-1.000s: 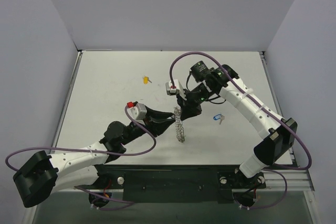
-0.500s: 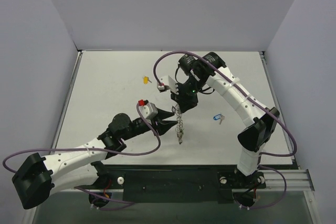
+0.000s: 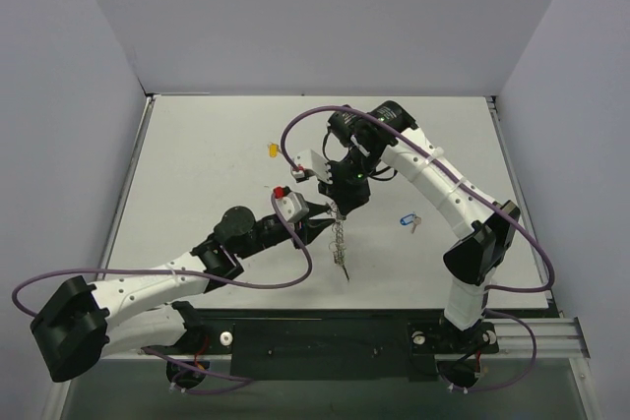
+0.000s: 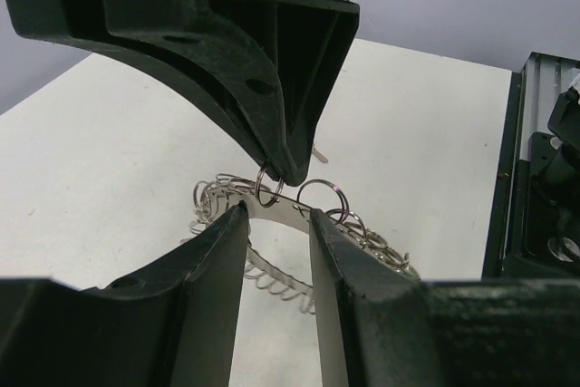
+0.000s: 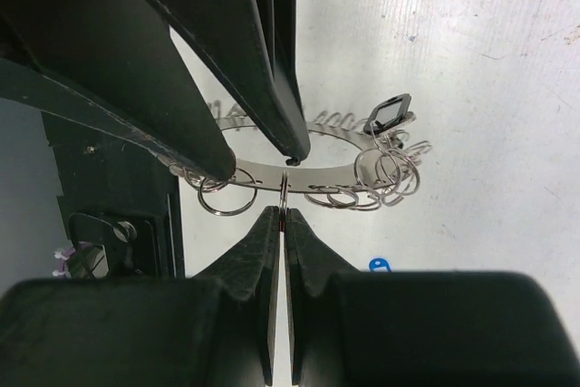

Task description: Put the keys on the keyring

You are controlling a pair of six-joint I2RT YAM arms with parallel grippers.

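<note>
The keyring (image 3: 341, 241) hangs in mid-air over the middle of the table. It is a silvery band with many small wire rings. My right gripper (image 3: 341, 206) is shut on one small ring of it, as the right wrist view shows (image 5: 285, 213). My left gripper (image 3: 325, 218) is open. Its two fingertips rest against the band (image 4: 272, 208) from the left, with a gap between them. The blue key (image 3: 406, 220) lies on the table to the right and also shows in the right wrist view (image 5: 377, 265). The yellow key (image 3: 274, 150) lies a little left of centre, toward the back. The green key is out of view.
The table (image 3: 197, 194) is white, with grey walls on three sides. A black rail (image 3: 325, 336) with the arm bases runs along the near edge. Purple cables loop over both arms.
My right gripper has carried the keyring a little toward the back. My left arm has reached forward and brought its fingertips up against the keyring.
</note>
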